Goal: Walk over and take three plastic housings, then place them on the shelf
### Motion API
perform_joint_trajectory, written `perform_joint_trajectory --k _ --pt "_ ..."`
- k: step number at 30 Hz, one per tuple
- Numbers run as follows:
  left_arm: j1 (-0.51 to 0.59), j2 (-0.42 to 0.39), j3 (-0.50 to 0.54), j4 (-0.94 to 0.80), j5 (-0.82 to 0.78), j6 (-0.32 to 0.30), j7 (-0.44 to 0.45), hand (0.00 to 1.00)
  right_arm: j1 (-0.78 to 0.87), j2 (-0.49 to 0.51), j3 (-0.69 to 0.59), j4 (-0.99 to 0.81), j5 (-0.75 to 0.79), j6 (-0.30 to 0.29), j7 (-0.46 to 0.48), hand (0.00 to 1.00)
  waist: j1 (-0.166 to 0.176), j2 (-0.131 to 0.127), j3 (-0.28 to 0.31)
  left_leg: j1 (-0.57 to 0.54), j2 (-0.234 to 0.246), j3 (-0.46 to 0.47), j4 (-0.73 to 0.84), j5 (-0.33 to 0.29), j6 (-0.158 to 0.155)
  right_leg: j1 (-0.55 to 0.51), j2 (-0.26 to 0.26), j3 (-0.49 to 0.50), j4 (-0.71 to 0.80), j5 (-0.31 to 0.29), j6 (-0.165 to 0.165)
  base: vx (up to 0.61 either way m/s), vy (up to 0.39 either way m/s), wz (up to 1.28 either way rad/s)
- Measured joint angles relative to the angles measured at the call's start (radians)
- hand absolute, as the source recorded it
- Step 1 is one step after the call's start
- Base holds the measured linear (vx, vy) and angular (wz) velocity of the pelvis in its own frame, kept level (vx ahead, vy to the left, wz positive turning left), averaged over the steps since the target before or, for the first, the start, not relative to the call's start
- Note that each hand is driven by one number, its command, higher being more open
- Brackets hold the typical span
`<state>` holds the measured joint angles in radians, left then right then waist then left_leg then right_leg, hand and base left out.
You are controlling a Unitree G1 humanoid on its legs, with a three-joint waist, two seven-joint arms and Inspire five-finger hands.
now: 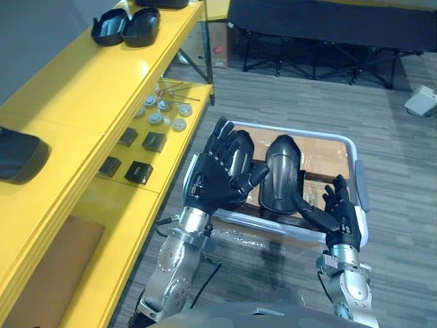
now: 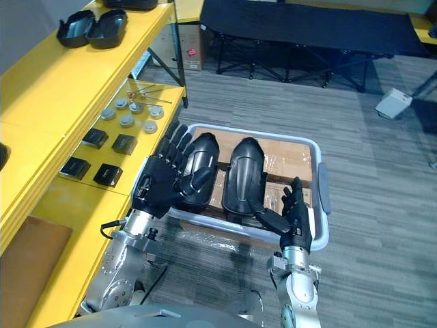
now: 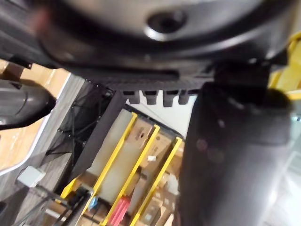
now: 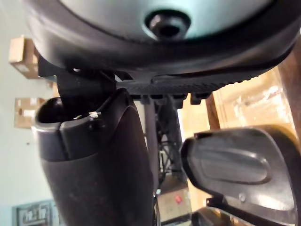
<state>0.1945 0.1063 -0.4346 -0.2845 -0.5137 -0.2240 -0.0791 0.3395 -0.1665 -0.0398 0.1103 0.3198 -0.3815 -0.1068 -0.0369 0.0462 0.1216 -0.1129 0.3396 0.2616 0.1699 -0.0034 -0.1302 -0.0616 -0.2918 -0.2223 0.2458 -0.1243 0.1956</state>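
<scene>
Black housings (two) in grey bin; left hand fingers spread against one, right hand fingers apart beside other.

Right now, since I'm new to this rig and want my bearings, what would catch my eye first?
Two black plastic housings lie side by side in a pale bin, the left hand spread open at the left one, the right hand open by the near rim. A yellow shelf on the left bears several more housings.
</scene>
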Motion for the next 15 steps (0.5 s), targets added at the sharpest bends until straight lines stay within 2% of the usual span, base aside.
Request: perform_joint_trajectory --k 1,2,3,5,8,11,15 --pt "0.002 0.005 -0.001 0.000 0.000 0.016 -0.005 1.00 0.001 0.005 0.000 -0.007 0.000 0.001 -0.003 1.00 0.000 -0.004 0.001 0.006 -0.024 -0.012 0.002 -0.042 -0.012 -0.001 -0.016 0.013 -0.016 0.012 0.021 -0.04 0.153 -0.33" --pt "0.009 0.019 -0.001 0.000 0.001 0.024 -0.014 1.00 0.002 0.015 0.006 -0.011 0.000 0.005 -0.015 1.00 0.000 -0.018 -0.005 0.014 -0.056 -0.005 0.000 -0.050 -0.026 0.000 -0.046 0.029 -0.031 0.026 0.041 -0.05 0.171 -0.23" --pt "0.014 0.023 -0.001 0.000 0.001 0.025 -0.018 1.00 0.003 0.022 0.011 -0.014 -0.001 0.008 -0.024 1.00 0.000 -0.023 -0.009 0.018 -0.071 0.000 -0.003 -0.051 -0.032 0.002 -0.059 0.033 -0.038 0.035 0.045 -0.06 0.181 -0.13" --pt "0.044 0.049 0.004 0.000 0.000 0.028 -0.044 1.00 -0.003 0.054 0.040 -0.029 -0.052 0.034 -0.083 1.00 0.012 -0.045 -0.027 0.023 -0.100 0.009 -0.032 -0.044 -0.051 -0.008 -0.076 0.033 -0.078 0.105 0.030 -0.06 0.167 -0.17" --pt "0.054 0.060 0.011 0.002 -0.001 0.031 -0.066 1.00 -0.048 0.063 0.046 -0.023 -0.115 0.085 -0.167 1.00 0.034 -0.061 -0.031 0.020 -0.110 0.018 -0.050 -0.023 -0.057 -0.026 -0.075 0.010 -0.101 0.170 0.024 -0.04 0.090 -0.15" --pt "0.040 0.060 0.006 0.002 0.010 0.031 -0.074 1.00 -0.149 0.061 -0.015 0.050 -0.116 0.100 -0.263 1.00 0.030 -0.062 -0.028 -0.013 -0.111 0.007 -0.045 -0.013 -0.050 -0.027 -0.067 0.002 -0.149 0.211 0.015 -0.04 0.029 0.03" --pt "-0.014 0.060 -0.002 0.002 0.014 0.031 -0.062 1.00 -0.322 0.002 -0.124 0.178 -0.109 0.126 -0.394 1.00 0.032 -0.066 0.040 -0.087 -0.111 -0.029 -0.037 0.002 -0.048 -0.056 -0.054 -0.026 -0.199 0.259 0.008 -0.09 0.008 0.10"
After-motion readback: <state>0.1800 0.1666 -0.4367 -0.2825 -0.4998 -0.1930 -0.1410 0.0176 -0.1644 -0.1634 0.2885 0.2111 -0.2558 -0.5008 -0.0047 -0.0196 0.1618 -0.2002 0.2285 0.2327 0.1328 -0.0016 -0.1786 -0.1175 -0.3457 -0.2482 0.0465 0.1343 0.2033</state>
